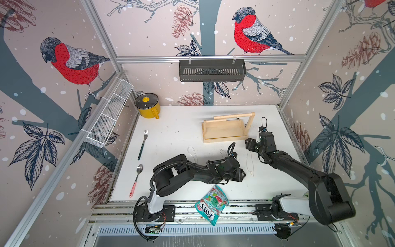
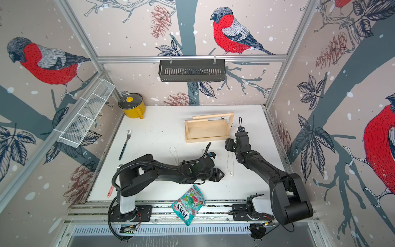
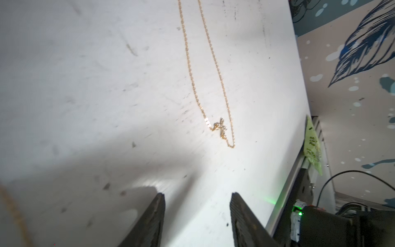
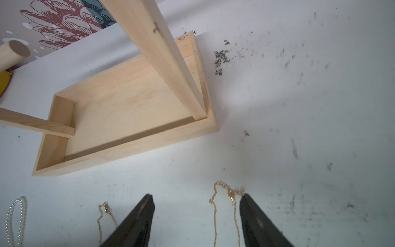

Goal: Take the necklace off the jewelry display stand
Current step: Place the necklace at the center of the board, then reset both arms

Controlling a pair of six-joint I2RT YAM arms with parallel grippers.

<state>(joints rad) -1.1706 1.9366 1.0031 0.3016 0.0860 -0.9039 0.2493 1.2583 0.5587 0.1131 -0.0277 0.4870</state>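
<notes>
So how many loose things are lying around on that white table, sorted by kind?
Necklaces: 3 (bead chain, thin gold chain, gold chain with pendant)
Cutlery: 2 (fork, spoon)
Yellow pot with lid: 1
Wooden jewelry display stand: 1
Candy bag, at the front edge: 1
Total: 8
</notes>
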